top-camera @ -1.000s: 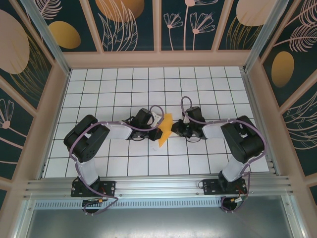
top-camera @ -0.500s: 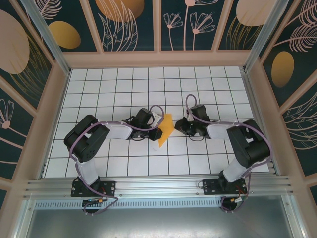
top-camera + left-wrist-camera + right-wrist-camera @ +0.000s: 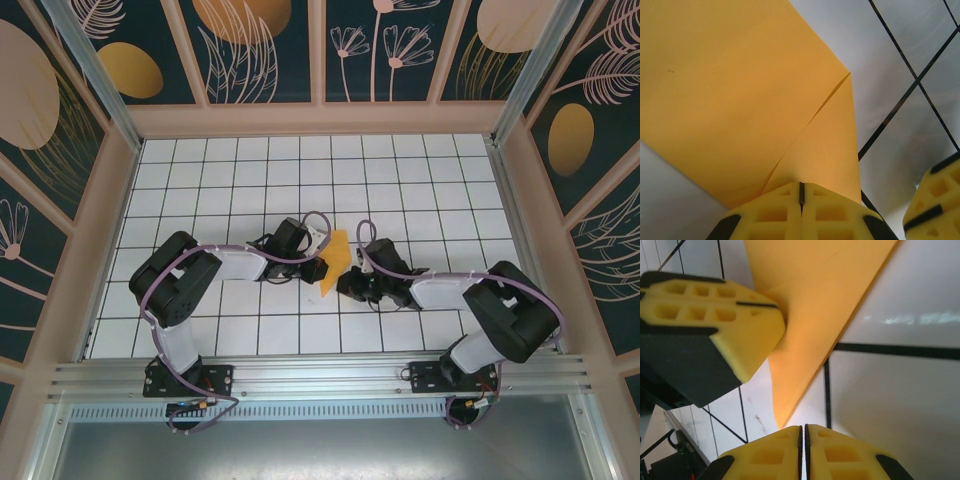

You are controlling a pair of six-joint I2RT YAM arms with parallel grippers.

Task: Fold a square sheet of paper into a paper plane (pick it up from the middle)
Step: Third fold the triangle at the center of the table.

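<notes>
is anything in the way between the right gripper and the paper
Nothing visible. The paper has its pointed tip just ahead of the slightly open right gripper, with only bare table around it. The left gripper is clamped on the paper further up, off to one side of that path.

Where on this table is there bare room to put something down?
Roomiest: the bare table tiles between the arms and the back wall. A smaller patch lies between the two arm bases. Crowded: the centre, where left gripper and right gripper meet at the orange paper.
</notes>
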